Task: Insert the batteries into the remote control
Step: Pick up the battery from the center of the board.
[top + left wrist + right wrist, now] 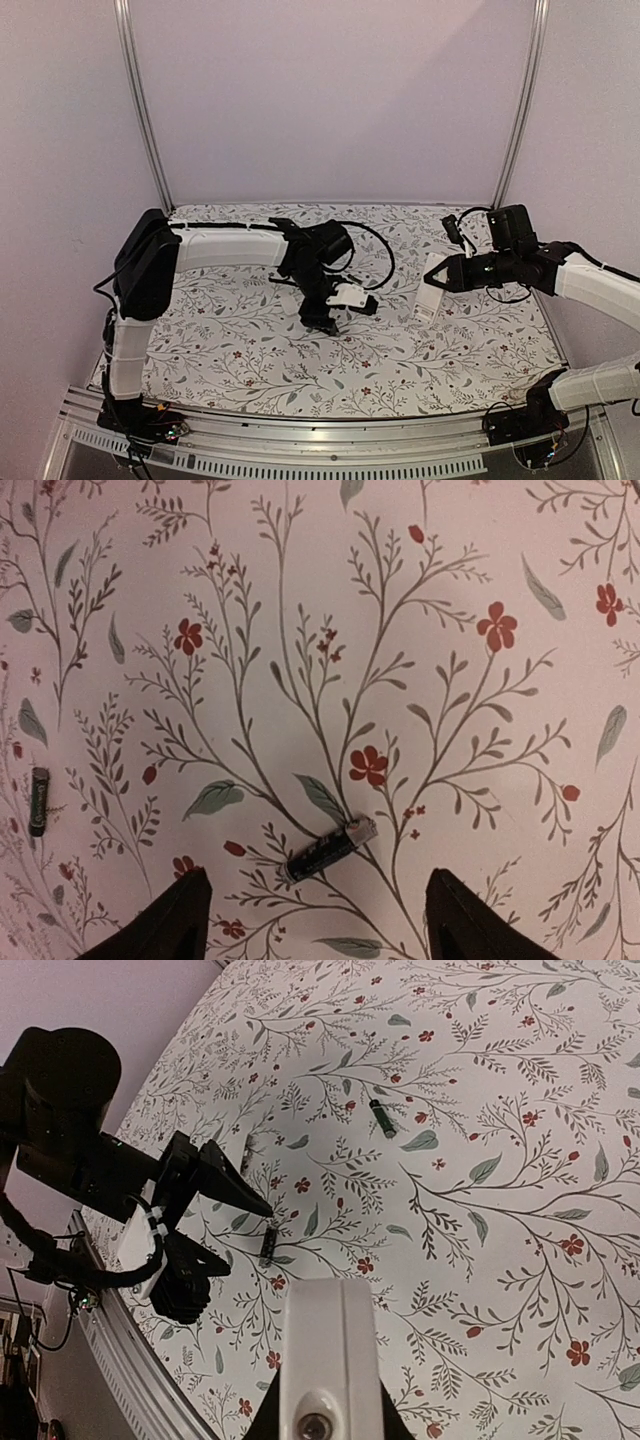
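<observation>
Floral tablecloth (560, 880) bears a battery (328, 850), its label print illegible.

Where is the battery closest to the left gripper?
In the left wrist view, that battery lies on the tablecloth just ahead of the left gripper, the other battery at the frame's left edge.

We see a table (230, 345) with a pale top printed all over with grey branches, green leaves and small red flowers. A ribbed metal rail (300, 445) runs along its near edge. Directly on the print lies a dark battery (328, 848), slanted across a stem with its silvery end pointing up and right. A second battery (38, 800) lies well apart to its left, lengthwise up the left wrist view.
</observation>
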You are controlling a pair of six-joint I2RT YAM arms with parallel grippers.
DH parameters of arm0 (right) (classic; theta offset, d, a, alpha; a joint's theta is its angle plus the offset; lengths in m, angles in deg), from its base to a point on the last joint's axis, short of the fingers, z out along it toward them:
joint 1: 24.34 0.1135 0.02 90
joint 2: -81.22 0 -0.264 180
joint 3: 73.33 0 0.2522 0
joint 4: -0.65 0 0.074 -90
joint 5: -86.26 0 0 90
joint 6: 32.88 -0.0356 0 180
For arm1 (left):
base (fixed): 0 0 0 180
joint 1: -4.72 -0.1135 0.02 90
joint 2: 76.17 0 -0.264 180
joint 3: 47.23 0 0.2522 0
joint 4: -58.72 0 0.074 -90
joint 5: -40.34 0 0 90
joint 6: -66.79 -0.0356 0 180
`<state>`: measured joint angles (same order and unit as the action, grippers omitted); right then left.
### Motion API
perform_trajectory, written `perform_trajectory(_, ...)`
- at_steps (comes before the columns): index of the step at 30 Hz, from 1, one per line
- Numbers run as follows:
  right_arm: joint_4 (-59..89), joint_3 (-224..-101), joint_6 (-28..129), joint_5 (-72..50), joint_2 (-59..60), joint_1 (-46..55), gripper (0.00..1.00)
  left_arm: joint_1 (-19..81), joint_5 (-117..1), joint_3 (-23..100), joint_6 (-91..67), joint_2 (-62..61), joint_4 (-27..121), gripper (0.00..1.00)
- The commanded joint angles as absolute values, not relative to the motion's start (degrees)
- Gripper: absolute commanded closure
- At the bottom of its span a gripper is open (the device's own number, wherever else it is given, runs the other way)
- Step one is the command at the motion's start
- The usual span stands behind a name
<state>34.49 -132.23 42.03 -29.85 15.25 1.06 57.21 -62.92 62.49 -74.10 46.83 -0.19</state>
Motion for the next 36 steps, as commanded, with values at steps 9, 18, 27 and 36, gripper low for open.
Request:
perform_trajectory(9, 33.00, -131.42, 41.51, -31.60, 14.48, 0.40, 1.00, 56.84, -62.18, 68.27, -79.48, 53.68, -4.90, 0.38)
perform_trajectory(18, 32.85, -131.60, 41.13, -32.57, 13.48, 0.11, 1.00, 57.45, -59.99, 65.00, -78.32, 53.95, -5.28, 0.72)
perform_trajectory(27, 31.70, -132.07, 39.53, -37.13, 10.79, -0.02, 1.00, 60.49, -61.45, 55.24, -71.06, 46.54, -1.81, 0.84)
perform_trajectory(36, 31.08, -132.53, 37.49, -40.29, 8.05, -0.07, 1.00, 63.76, -57.46, 55.98, -64.96, 48.07, 0.75, 0.71)
